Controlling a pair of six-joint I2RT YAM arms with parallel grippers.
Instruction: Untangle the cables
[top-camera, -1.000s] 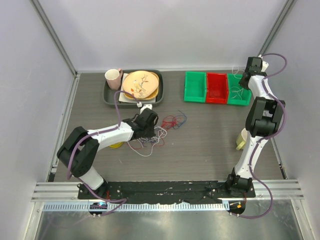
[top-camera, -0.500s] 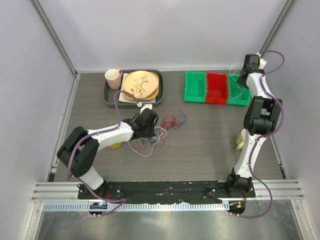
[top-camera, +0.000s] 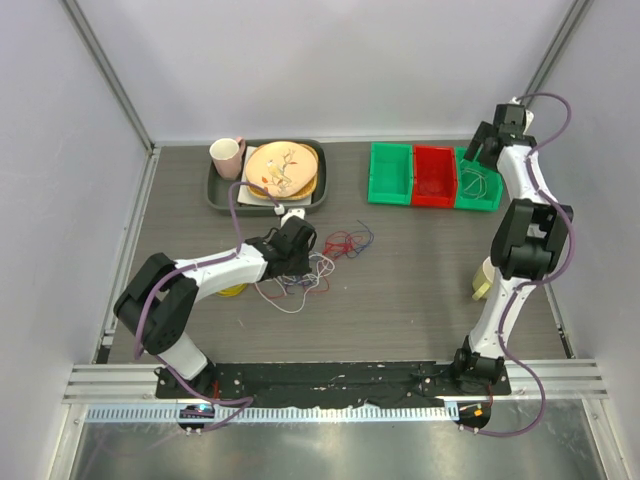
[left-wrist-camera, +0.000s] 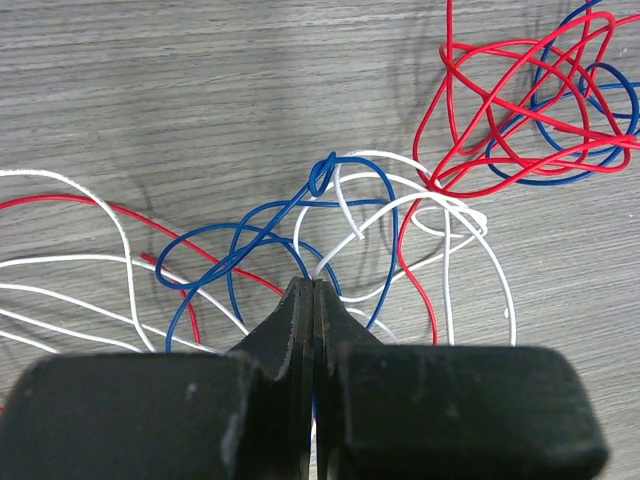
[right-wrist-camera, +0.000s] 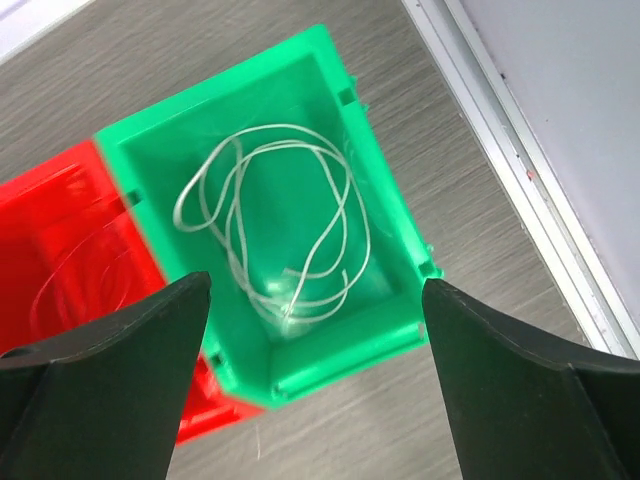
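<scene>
I've got the left gripper (left-wrist-camera: 313, 290) down on the cables (left-wrist-camera: 400, 210), its jaws pressed together. White and blue strands run right up to the tips, but I can't tell whether one is pinched. The tangle lies on the table (top-camera: 420, 290) left of centre, with the red and blue loops bunched to its far right. Over at the far right, my right gripper (right-wrist-camera: 315, 290) hangs above the green bin (right-wrist-camera: 385, 200) with its jaws spread wide and nothing between them. A white cable (right-wrist-camera: 270, 220) lies coiled loose in that bin, with the red bin (right-wrist-camera: 60, 230) touching its left side.
</scene>
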